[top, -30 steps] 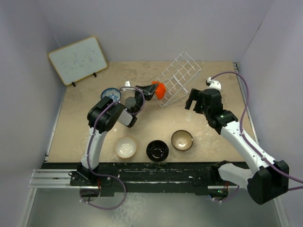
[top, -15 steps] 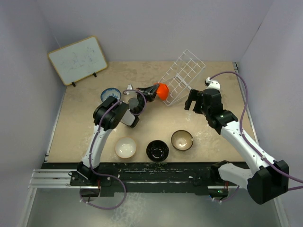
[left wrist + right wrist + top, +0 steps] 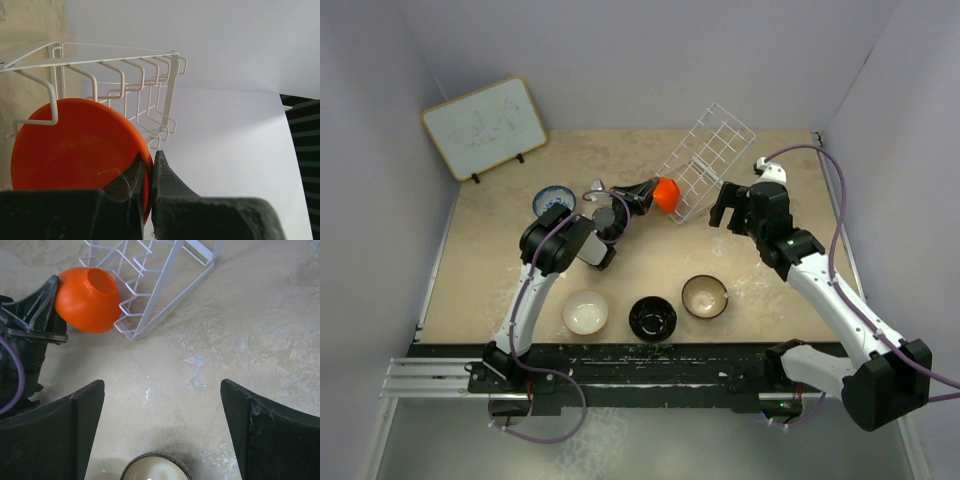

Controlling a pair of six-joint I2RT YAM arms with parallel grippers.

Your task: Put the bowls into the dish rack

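Orange bowl, which the left tool is pinching by its rim, is meeting the dish rack; seating it on edge between two prongs before release looks advisable.

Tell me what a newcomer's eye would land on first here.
The orange bowl, pinched by its rim in the left gripper, stands out at the left end of the white dish rack, mid-table. Next come three in a row near the arm bases: cream-white bowl, glossy black bowl, tan bowl. The right gripper hangs open beside the rack, holding nothing.
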